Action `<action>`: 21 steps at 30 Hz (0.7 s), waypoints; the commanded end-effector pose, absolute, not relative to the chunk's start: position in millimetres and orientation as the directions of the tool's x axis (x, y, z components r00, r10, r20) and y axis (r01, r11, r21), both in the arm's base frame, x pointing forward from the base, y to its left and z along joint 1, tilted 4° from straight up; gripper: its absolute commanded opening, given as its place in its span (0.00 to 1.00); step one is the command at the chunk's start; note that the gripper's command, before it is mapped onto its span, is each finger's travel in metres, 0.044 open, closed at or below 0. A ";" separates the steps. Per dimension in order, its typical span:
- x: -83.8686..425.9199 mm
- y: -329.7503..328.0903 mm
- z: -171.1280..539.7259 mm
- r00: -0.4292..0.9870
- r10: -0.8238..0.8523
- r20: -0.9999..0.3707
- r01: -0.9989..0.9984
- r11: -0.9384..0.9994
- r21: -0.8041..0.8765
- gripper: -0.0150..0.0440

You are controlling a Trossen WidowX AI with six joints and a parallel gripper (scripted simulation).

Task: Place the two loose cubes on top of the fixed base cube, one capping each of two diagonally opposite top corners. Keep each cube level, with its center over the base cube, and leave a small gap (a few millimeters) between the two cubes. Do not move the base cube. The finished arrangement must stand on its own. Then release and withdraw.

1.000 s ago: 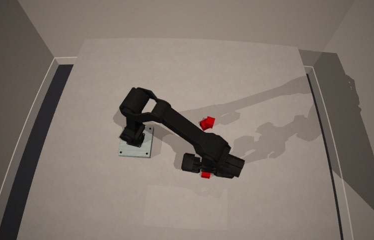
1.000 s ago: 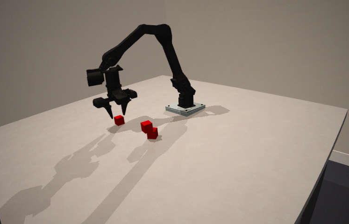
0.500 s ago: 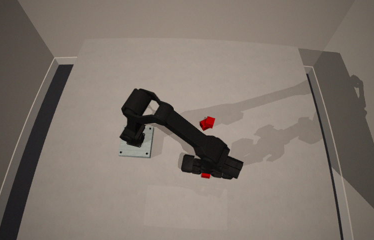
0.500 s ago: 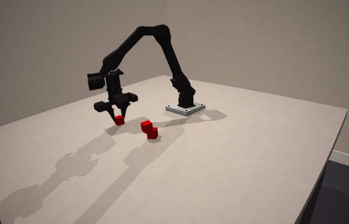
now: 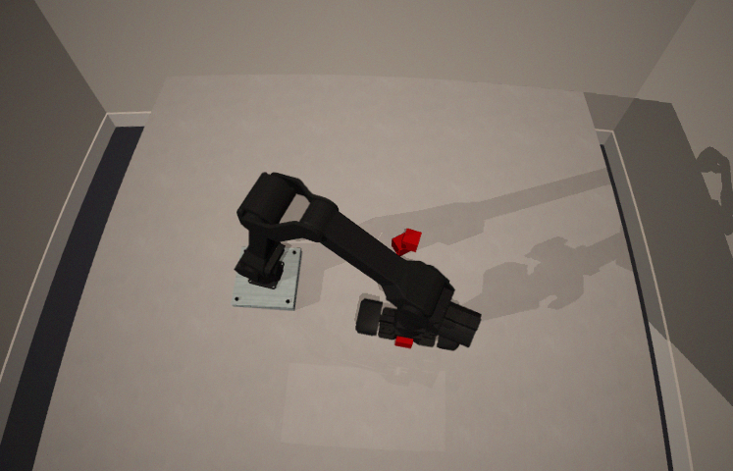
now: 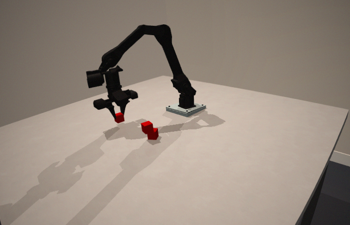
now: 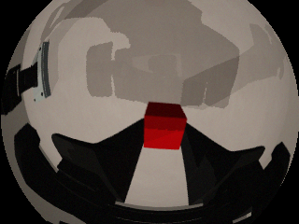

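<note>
My gripper [image 5: 403,338] [image 6: 118,116] [image 7: 163,136] points straight down and is shut on a small red cube [image 5: 403,342] [image 6: 119,118] [image 7: 163,125]. It holds the cube by its two side faces, at or just above the table top; I cannot tell which. To the right in the exterior view, the red base cube [image 6: 152,134] stands on the table. A second red cube [image 6: 146,126] sits on one of its top corners, offset toward the front left. This pair of cubes [image 5: 406,240] shows beside my forearm in the top view.
The arm's grey mounting plate [image 5: 268,288] [image 6: 186,109] [image 7: 43,70] is bolted to the beige table [image 5: 358,145] [image 6: 227,153]. The table's edges drop to a dark floor [image 5: 37,349] [image 6: 346,189] on either side.
</note>
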State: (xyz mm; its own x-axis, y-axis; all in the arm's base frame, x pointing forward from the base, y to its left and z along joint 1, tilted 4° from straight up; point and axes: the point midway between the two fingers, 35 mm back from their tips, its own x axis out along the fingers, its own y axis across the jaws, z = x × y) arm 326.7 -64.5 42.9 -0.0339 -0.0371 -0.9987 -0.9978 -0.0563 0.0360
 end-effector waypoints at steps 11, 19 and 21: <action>332.1 -64.4 92.2 -0.020 -0.041 -0.999 -0.998 -0.057 0.022 0.43; 330.6 -63.8 118.4 -0.019 -0.037 -0.999 -0.997 -0.069 0.022 0.43; 329.8 -63.6 124.9 -0.019 -0.035 -0.999 -0.997 -0.072 0.022 0.43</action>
